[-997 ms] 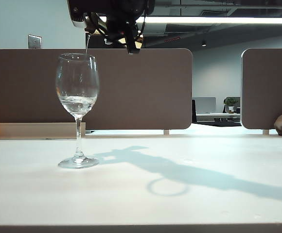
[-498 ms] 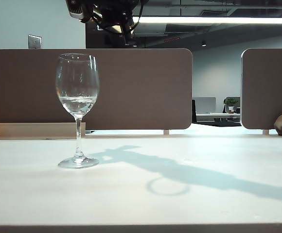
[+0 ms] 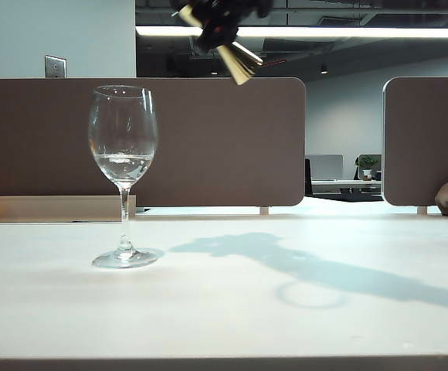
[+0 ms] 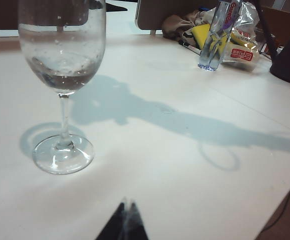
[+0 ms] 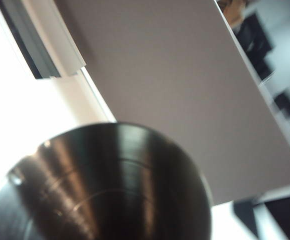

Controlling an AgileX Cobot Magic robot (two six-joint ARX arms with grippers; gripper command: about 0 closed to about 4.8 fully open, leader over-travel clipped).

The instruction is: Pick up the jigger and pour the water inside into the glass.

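Leftmost, we see the glass (image 3: 123,176) standing upright on the white table (image 3: 232,309), water (image 3: 122,165) low in its bowl. The left gripper (image 4: 124,226) is held level above the table, back from the glass, tips pressed together. Further right, high above the table, the right gripper (image 3: 216,23) pinches the tilted jigger (image 3: 233,60) (gold, shiny).

The white table (image 3: 232,309) carries the glass (image 3: 123,174), which stands upright on its round foot toward the left side, with a little water (image 3: 122,164) low in its bowl. Near the far right edge stand a clear bottle (image 4: 218,35) and, just behind it, some yellow and red packets (image 4: 235,42) and a brown cloth (image 4: 177,24). Long shadows lie across the table's middle.
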